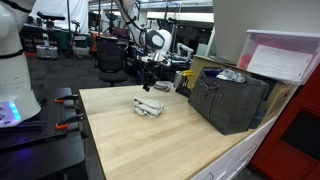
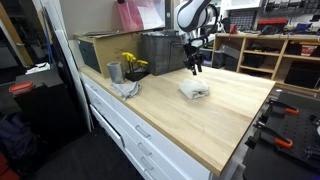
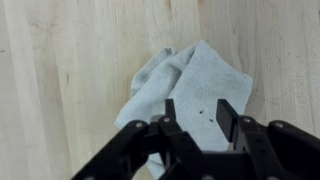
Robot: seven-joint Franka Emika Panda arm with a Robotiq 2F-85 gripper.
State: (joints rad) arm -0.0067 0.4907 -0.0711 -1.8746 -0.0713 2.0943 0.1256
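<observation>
Hand (image 3: pixel 197 105) of yours hangs just above the table (image 3: pixel 50 90), fingers partly apart and gripping nothing. Directly beneath lies a crumpled pale cloth (image 3: pixel 190 75) on the light wood. Farther back stands a dark crate (image 1: pixel 235 105).

Opposite exterior views share table (image 1: pixel 150 140); wrist looks down at cloth (image 3: pixel 190 85).
</observation>
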